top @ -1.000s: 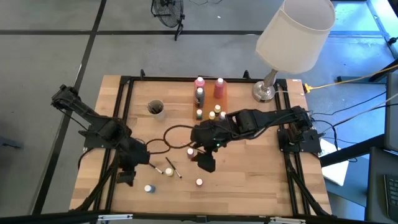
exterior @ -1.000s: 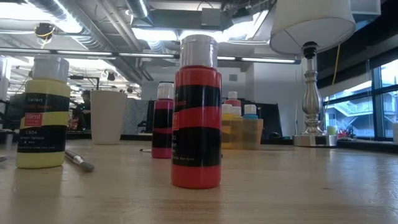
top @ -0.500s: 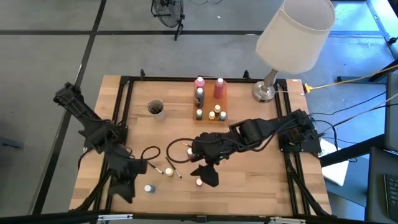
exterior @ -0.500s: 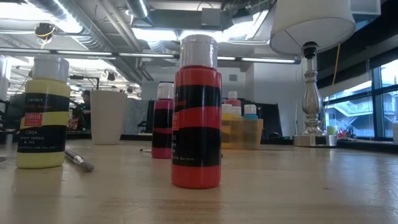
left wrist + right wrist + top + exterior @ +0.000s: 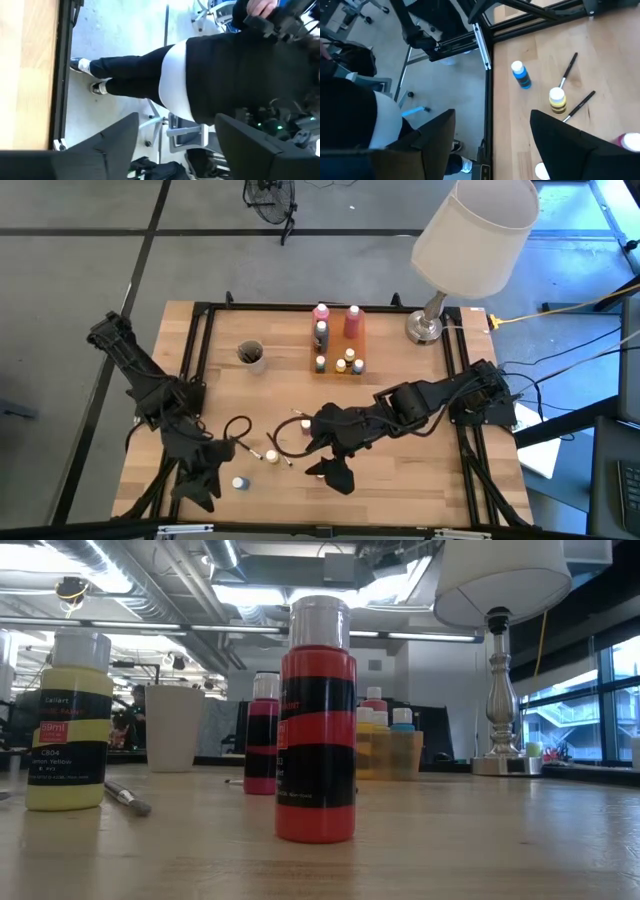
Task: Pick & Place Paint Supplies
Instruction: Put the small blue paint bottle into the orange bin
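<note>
Loose paint supplies stand on the wooden table: a blue bottle (image 5: 238, 482) (image 5: 521, 75), a yellow bottle (image 5: 270, 455) (image 5: 557, 99) (image 5: 68, 725), a pink bottle (image 5: 262, 735) (image 5: 630, 141), a red bottle (image 5: 316, 720) and thin brushes (image 5: 568, 70) (image 5: 125, 795). My left gripper (image 5: 198, 492) (image 5: 175, 150) is open near the front left edge, pointing out past the table. My right gripper (image 5: 338, 480) (image 5: 492, 140) is open above the front middle, right of the yellow and blue bottles. Neither holds anything.
An organiser (image 5: 338, 345) with several bottles stands at the far middle, a cup (image 5: 250, 355) to its left, and a white-shaded lamp (image 5: 428, 325) at the far right. A black frame (image 5: 190, 380) runs around the table. A person (image 5: 240, 75) stands beyond the near edge.
Both grippers have gone toward the table's near edge. My left one has also swung toward the front left corner and tipped up. The bottles and brushes stay where they were.
</note>
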